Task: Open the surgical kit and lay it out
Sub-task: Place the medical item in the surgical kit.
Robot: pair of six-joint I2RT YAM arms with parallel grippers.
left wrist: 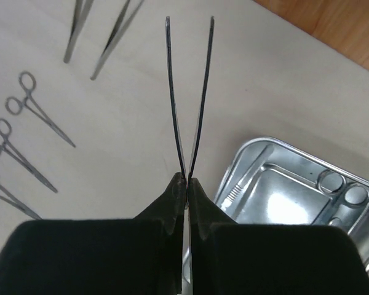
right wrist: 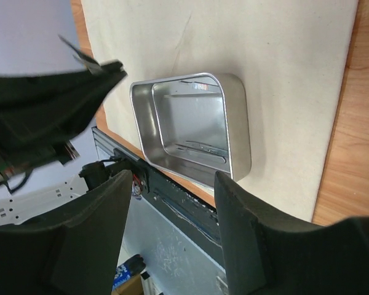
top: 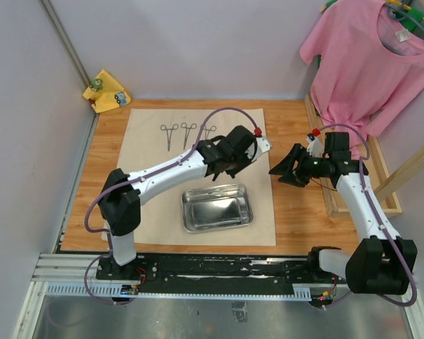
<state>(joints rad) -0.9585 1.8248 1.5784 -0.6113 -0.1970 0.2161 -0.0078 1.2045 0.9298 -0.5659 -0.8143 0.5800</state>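
Left tool [left wrist: 186, 179] clamped on tweezers [left wrist: 189, 98]: light, springy, slick steel; you should grip mid-blade, gently, lay flat on cloth wrap [left wrist: 283, 74]. Right tool [right wrist: 172, 187] wide, empty.

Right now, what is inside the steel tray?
One ring-handled forceps and one slim scalpel handle lie in the steel tray. The left fingers are clear of its near corner; nothing there is hidden.
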